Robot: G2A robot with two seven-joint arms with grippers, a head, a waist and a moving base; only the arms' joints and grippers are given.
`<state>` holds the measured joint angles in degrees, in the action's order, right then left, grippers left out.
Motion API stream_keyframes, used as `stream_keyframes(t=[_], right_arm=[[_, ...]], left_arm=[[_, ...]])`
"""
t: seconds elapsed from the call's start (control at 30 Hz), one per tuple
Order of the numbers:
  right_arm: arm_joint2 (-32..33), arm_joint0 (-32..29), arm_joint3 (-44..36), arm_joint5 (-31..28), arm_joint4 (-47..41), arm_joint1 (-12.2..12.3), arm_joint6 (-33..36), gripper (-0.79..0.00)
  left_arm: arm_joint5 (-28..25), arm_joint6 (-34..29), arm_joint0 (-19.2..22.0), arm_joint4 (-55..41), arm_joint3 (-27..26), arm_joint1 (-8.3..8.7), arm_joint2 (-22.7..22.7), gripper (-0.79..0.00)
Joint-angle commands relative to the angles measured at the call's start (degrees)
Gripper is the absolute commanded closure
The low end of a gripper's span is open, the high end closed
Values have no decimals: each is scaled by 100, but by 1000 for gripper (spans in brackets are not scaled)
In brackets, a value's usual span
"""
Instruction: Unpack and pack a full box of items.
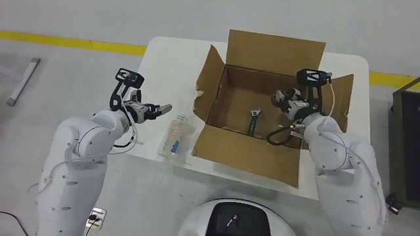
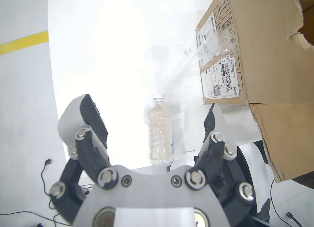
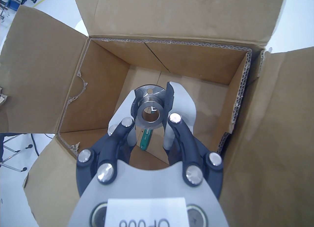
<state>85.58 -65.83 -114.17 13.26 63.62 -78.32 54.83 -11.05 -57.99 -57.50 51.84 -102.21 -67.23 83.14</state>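
Observation:
An open cardboard box (image 1: 216,92) stands on the white table (image 1: 170,59) with its flaps spread. Inside it lies a wrench with a green handle (image 1: 252,119). My right gripper (image 3: 151,101) hangs over the box's inside, shut on a round metal flange (image 3: 149,112), which also shows as the flange (image 1: 283,98) in the top view. A clear plastic bottle (image 1: 173,137) lies on the table left of the box. My left gripper (image 2: 154,115) hovers open above the bottle (image 2: 159,132), nothing between its fingers.
The box's outer wall (image 2: 220,65) with its labels stands close to the bottle. The near flap (image 1: 252,154) hangs toward the table's front edge. A yellow floor line (image 1: 65,40) runs behind the table. A dark cart (image 1: 405,144) stands at the far right.

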Motion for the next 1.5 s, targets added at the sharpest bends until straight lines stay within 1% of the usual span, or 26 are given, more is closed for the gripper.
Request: stream_keyframes(t=[0.0,0.17,0.3,0.47,0.6,0.7,0.83,0.9,1.13,1.27,1.4,1.47], right_arm=[[-43,-91,-79,-124,-75,0,-241,0],[154,-110,-547,-198,-168,20,-605,0],[643,-110,-1156,-298,-442,55,-818,0],[1301,-255,-1594,-427,-676,114,-714,0],[1702,-416,-1749,-489,-742,155,-571,0],[2021,-560,-1861,-469,-711,187,-479,0],[2420,-750,-2018,-418,-436,233,-334,0],[2634,-834,-2047,-409,-236,260,-216,0],[3159,-1086,-1689,-349,-186,321,173,0],[3231,-1305,-1462,-309,43,350,427,0],[3148,-1605,-1183,-326,568,380,760,0],[3023,-1714,-999,-228,656,379,958,0]], left_arm=[[0,0,0,0,0,0,0,-785],[0,0,0,0,0,0,0,-785],[0,0,0,0,0,0,0,-785],[0,0,0,0,0,0,0,-785],[0,0,0,0,0,0,0,-785],[0,0,0,0,0,0,0,-785],[0,0,0,0,0,0,0,-785],[0,0,0,0,0,0,0,-785],[0,0,0,0,0,0,0,-785],[0,0,0,0,0,0,0,-785],[0,0,0,0,0,0,0,-785],[0,0,0,0,0,0,0,-785]])
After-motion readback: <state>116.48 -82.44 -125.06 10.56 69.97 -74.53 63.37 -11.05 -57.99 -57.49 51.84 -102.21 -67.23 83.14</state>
